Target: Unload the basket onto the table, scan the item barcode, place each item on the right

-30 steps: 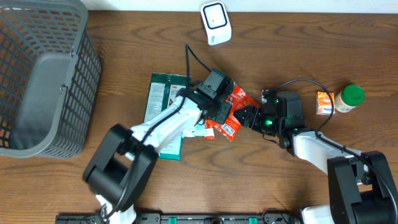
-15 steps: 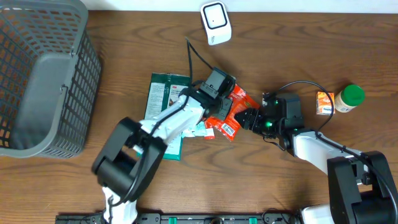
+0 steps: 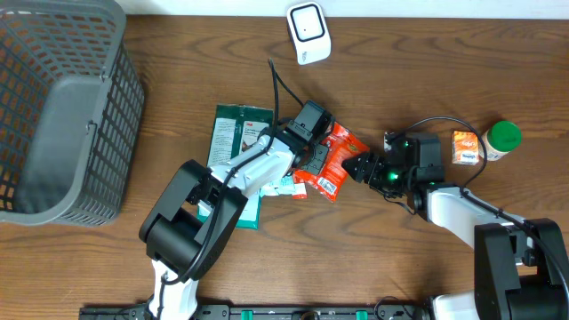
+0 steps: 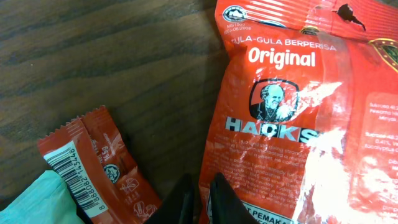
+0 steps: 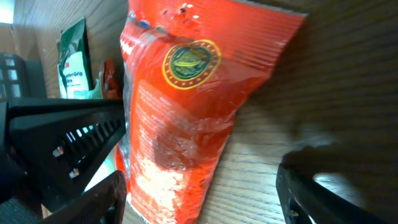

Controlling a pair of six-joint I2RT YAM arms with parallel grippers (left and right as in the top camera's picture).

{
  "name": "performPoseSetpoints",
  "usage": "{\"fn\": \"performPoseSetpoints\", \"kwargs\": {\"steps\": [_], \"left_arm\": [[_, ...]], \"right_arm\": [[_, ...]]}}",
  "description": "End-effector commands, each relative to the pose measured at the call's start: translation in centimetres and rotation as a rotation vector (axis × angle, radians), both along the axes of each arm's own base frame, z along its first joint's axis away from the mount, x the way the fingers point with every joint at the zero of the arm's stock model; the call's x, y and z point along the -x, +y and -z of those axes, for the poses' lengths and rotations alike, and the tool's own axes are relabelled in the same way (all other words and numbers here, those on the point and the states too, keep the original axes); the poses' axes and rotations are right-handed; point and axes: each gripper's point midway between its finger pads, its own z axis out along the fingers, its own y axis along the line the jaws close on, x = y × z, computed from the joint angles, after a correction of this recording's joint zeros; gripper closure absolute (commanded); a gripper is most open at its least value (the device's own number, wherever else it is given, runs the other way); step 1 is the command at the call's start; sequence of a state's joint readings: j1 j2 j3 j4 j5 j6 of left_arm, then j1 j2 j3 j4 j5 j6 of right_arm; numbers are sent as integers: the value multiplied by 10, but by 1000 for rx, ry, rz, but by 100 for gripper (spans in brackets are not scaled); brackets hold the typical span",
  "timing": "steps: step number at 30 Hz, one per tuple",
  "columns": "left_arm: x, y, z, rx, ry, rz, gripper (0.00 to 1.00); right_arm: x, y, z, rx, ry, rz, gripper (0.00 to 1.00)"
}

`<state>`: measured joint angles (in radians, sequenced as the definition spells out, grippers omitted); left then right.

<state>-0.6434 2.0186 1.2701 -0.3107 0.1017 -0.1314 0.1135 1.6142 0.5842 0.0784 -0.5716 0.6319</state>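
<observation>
Two grippers, one glossy red plastic candy pouch [image 4: 280,112]
Left gripper [image 4: 202,200] pinches its edge; right gripper [image 3: 357,166] holds its jaws spread wide beside it.

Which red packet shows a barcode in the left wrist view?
The small red sachet at lower left: a white barcode panel sits at its end. The large Hacks Original bag beside it shows its printed front, with no barcode visible there.

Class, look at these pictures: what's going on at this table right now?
The left gripper is shut on the edge of the red Hacks bag. The right gripper is open beside the bag's other end, not holding it. The white scanner sits apart, at the top of the overhead view.
</observation>
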Motion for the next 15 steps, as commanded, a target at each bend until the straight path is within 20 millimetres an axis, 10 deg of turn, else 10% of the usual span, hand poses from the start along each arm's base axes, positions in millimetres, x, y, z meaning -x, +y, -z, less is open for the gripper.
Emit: {"fn": "performPoseSetpoints", "kwargs": {"steps": [1,15], "left_arm": [[5,7,14,-37,32,-9,87],[14,7,18,-31,76,4,88]], "right_arm": [[4,-9,16,47,33,21,29],[5,24,47,-187,100,-55,40]]}}
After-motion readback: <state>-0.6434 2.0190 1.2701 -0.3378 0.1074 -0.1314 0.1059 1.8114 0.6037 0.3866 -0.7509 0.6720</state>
